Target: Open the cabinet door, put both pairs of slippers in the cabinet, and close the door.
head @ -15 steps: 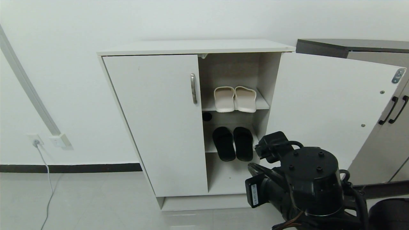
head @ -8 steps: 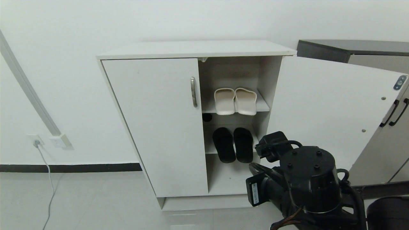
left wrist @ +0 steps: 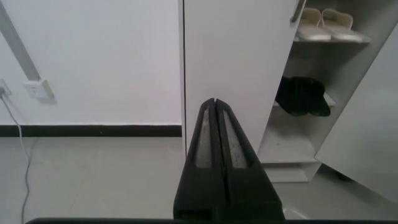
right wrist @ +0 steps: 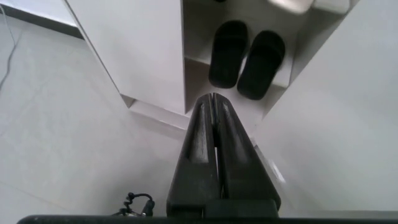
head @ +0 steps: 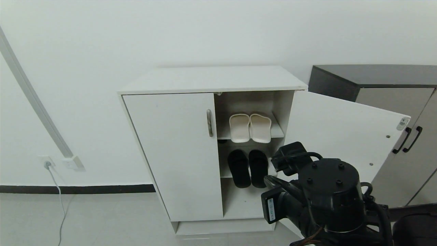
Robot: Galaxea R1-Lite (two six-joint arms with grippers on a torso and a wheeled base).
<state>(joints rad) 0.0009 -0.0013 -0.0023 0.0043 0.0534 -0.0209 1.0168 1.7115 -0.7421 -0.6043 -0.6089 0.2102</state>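
Right gripper [right wrist: 213, 96]: fingers pressed together, nothing held, low before the cabinet [head: 211, 80]. Left gripper [left wrist: 215, 102] likewise closed, empty. Black slippers [right wrist: 228, 53] on the middle shelf, white slippers [head: 239, 127] above. Right door [head: 341, 136] stands wide (only closing remains, I judge). Likely a stiff, light hinged panel; best taken at its free edge, pushed from the outer side.

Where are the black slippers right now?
In the head view, the black slippers sit side by side on the cabinet's lower shelf, directly under the white slippers and just right of the closed door.
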